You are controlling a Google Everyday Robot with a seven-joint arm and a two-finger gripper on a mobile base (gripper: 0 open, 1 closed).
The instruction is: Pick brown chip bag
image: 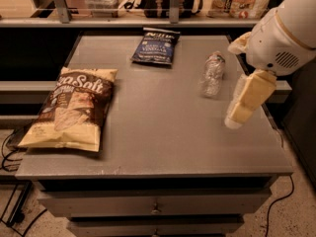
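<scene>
The brown chip bag (pixel 73 110) is lying flat on the left side of the grey table (pixel 163 132), close to the left edge and reaching toward the front, with its white "Sea Salt" lettering facing up at the far end. The gripper (pixel 236 118) is hanging over the right side of the table, near the right edge, pointing down beneath the white arm (pixel 281 36). From here it is showing me only its side, but the claw is spread wide open. It is sitting well apart from the brown chip bag, with most of the tabletop lying between them. A clear plastic bottle (pixel 212 75) is lying on its side near the gripper, a little further back and left, and a smaller dark blue chip bag (pixel 155 47) is resting at the back middle of the table. A drawer (pixel 155 209) is showing under the tabletop
</scene>
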